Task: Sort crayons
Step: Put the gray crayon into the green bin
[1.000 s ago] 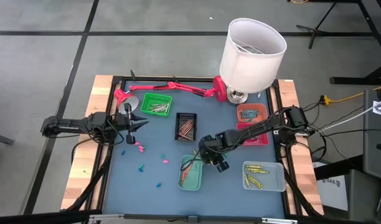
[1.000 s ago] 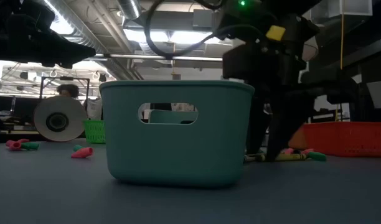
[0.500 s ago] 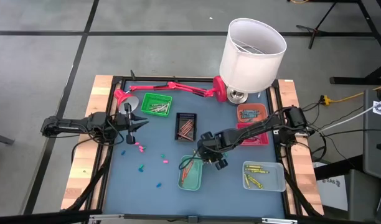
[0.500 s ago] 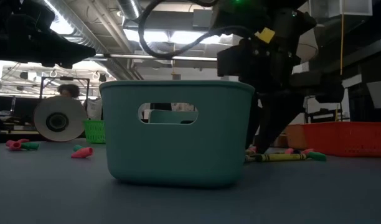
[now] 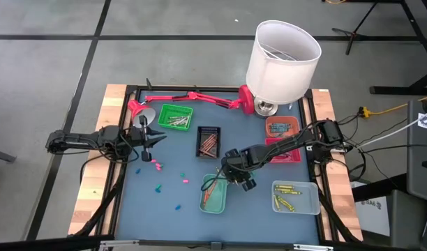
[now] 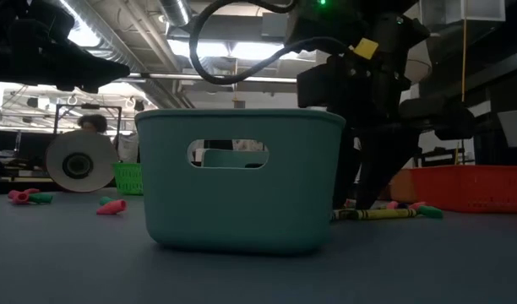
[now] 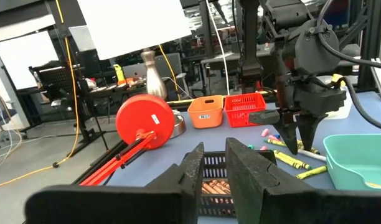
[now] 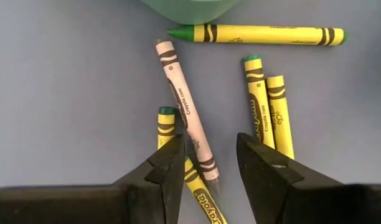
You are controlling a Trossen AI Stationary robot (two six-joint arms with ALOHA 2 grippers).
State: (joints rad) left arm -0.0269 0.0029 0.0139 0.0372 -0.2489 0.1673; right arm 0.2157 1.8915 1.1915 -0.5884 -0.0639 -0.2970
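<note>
Right hand (image 8: 208, 163), fingers spread, poised above a pale pink crayon (image 8: 185, 117) among yellow-wrapped crayons (image 8: 260, 111) beside the teal tray (image 5: 214, 194); left hand (image 5: 160, 137) nearly pressed together, empty.

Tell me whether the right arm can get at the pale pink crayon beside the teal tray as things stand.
Probably yes. The right end effector hangs open directly over the pale pink crayon, which lies flat with nothing on top. A yellow-wrapped crayon crowds one side, so the fingers may catch it too.
</note>
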